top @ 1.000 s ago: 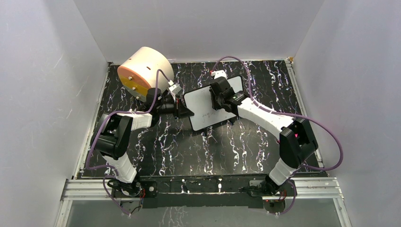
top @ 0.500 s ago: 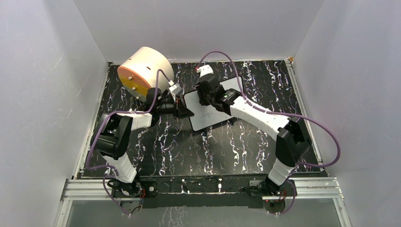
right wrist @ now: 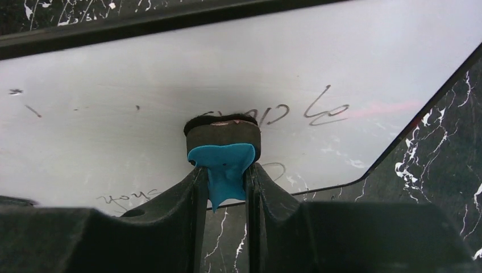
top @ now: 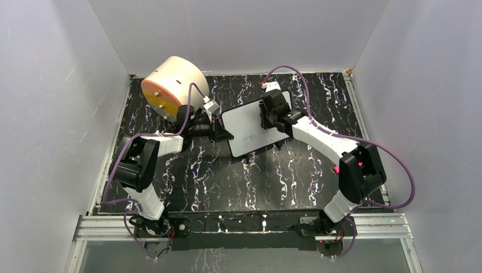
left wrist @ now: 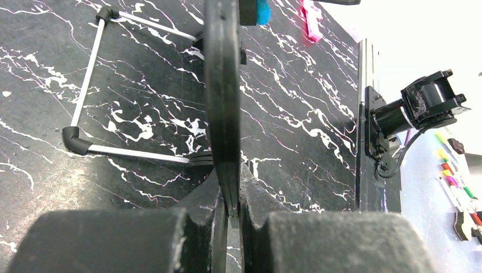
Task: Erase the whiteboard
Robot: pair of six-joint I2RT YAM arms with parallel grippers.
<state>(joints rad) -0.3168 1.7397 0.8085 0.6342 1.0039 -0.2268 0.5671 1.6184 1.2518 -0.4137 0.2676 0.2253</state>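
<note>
Two arms meet at the whiteboard, tilted at the back middle of the black marbled table. The left gripper clamps its left edge, the right gripper covers its right part, and a cream cylinder sits back left.

Left wrist: the left gripper, pressed together, pinches the whiteboard's black edge, with a wire stand beside it.

Right wrist: the right gripper pinches the blue tab of an eraser set against the whiteboard, beside faint handwriting.
</note>
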